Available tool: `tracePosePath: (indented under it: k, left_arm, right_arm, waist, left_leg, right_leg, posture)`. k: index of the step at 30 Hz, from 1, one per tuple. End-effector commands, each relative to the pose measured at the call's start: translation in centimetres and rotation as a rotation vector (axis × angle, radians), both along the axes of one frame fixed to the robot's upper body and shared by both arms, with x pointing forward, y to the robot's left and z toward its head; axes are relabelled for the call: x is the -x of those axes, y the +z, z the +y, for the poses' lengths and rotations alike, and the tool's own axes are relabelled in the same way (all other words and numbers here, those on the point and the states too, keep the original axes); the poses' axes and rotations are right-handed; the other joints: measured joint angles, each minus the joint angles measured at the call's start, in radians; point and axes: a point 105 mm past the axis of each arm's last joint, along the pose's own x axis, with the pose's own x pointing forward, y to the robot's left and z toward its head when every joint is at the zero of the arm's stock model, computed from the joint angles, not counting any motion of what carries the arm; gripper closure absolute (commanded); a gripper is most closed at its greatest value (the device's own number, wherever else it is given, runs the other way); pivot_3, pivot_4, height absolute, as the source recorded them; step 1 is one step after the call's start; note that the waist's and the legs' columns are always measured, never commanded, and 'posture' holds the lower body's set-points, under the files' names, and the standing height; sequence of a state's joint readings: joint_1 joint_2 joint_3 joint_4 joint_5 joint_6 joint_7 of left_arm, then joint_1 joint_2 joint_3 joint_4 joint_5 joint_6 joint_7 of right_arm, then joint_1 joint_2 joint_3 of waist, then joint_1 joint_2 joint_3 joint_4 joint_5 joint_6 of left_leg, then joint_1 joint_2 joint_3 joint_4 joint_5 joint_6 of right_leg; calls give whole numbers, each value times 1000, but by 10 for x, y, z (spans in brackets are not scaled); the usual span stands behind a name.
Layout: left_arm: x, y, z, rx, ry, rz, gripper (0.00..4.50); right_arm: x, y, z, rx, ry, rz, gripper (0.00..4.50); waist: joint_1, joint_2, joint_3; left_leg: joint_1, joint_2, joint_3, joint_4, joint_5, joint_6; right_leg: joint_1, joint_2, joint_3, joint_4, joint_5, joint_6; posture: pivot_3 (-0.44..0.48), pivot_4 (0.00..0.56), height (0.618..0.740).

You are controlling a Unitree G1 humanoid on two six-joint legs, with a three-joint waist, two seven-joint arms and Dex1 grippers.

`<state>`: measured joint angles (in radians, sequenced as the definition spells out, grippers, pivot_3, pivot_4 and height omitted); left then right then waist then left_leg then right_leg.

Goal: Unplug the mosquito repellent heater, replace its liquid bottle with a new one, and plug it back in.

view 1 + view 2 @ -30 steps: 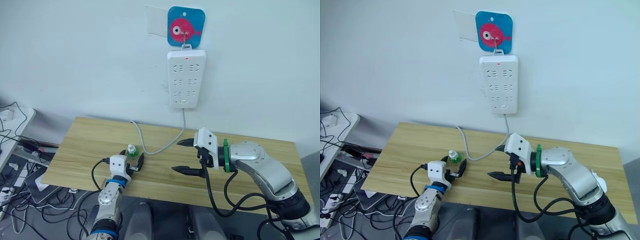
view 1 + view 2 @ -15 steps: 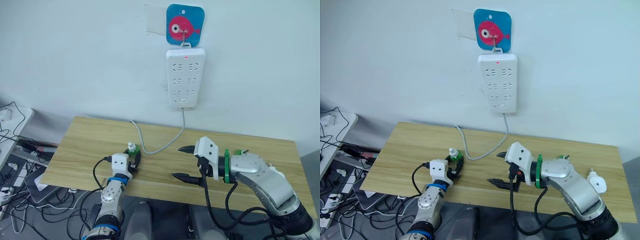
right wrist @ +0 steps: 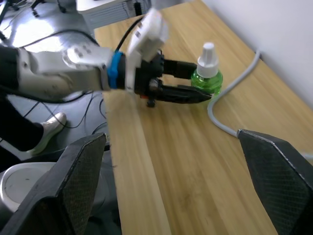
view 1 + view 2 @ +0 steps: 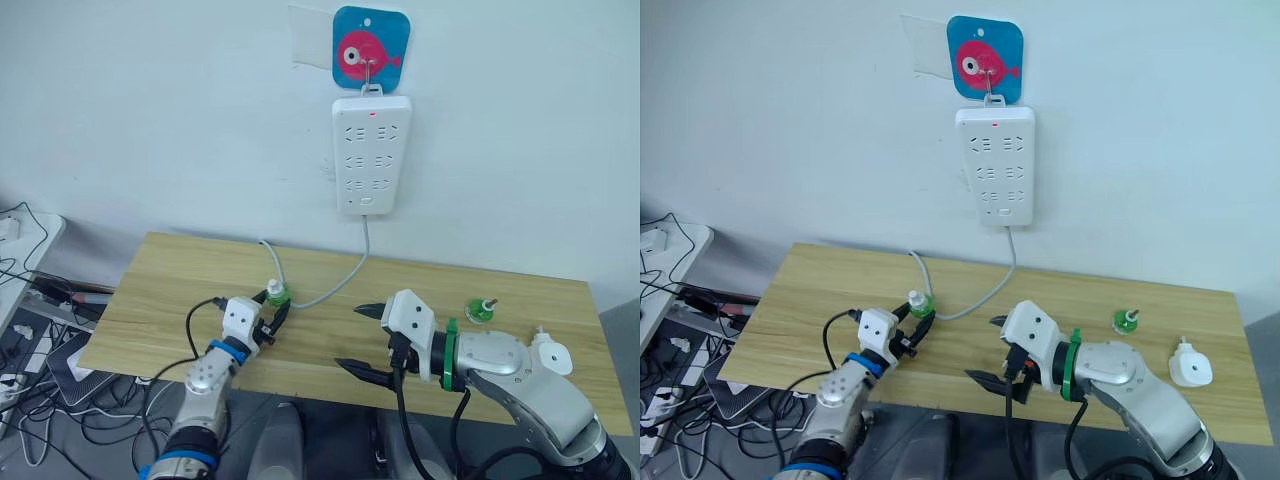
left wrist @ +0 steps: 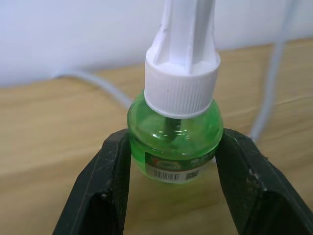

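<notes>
Mosquito repellent heater (image 4: 1191, 369), small white rounded plastic unit, lies unplugged well apart from both pincers. Left pincer (image 5: 173, 161) grips green glass liquid bottle (image 5: 175, 132); right pincer (image 4: 365, 340) wide, empty. Swap step: next, carry bottle to right pincer.

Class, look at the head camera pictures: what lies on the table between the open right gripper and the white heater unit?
In the right eye view, a small green bottle stands between the right gripper and the mosquito repellent heater, nearer the wall; otherwise bare table.

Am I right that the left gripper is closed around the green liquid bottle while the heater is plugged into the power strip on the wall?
Not quite: the heater lies unplugged on the table, as the right eye view shows. The left gripper does grip the green liquid bottle.
</notes>
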<state>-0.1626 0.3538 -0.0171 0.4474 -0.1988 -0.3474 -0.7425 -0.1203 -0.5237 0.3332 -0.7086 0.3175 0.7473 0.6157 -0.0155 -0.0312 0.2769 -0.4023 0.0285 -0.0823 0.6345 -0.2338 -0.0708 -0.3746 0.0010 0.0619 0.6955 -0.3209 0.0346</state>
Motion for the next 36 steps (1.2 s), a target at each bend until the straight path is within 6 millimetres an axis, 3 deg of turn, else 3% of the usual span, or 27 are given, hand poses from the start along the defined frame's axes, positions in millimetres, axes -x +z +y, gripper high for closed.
tracePosePath:
  k: [1, 4, 8, 12, 24, 28, 36]
  left_arm:
    - [13, 27, -34, -15, -311, 28, 2322]
    - [17, 37, -52, -72, -501, 58, 2322]
    - [8, 52, -71, -74, -621, 68, 2322]
    - [2, 57, -74, -80, -665, 62, 2322]
    - [1, 59, -76, -93, -773, 46, 2322]
    - [0, 58, -75, -80, -766, 43, 2322]
    - [0, 58, -77, -59, -765, 34, 2322]
  right_arm:
    - [2, 9, 7, -49, -14, -55, 0]
    - [-5, 9, 16, -77, -65, -75, 0]
    - [-11, 16, 20, -142, -194, -109, 0]
    - [-13, 18, 22, -168, -258, -113, 0]
    - [-26, 43, 34, -242, -364, -149, 0]
    - [-25, 43, 32, -227, -349, -133, 935]
    - [-24, 37, 28, -183, -328, -109, 3854]
  waist:
    - [1, 0, 0]
    - [4, 0, -1]
    - [5, 0, -3]
    - [-11, -1, -9]
    - [-31, 0, -33]
    - [-33, 0, -47]
    - [-37, 0, -56]
  left_leg:
    - [1, 0, 0, -3, 1, -1]
    - [1, -1, 0, -5, 2, -2]
    - [-2, -1, -1, -5, 2, -4]
    - [-14, -1, -1, -4, 6, -10]
    - [-14, -2, -4, -3, 8, -13]
    - [-14, -1, -5, -3, 8, -12]
    - [-13, -1, -7, -2, 7, -9]
  right_leg:
    - [0, -1, 0, -1, 0, 0]
    - [0, -1, -1, -2, 0, 0]
    - [-4, 0, -2, -2, 0, 0]
    - [-15, -1, -2, 0, 0, -1]
    - [-15, 0, -5, 2, 1, -1]
    - [-15, 0, -6, 2, 1, -1]
    - [-14, 0, -8, 4, 1, -2]
  posture:
    - [92, 251, 740]
    - [76, 225, 740]
    - [33, 192, 740]
    - [-9, 176, 740]
    - [-35, 148, 740]
    - [-33, 144, 740]
    - [-12, 147, 740]
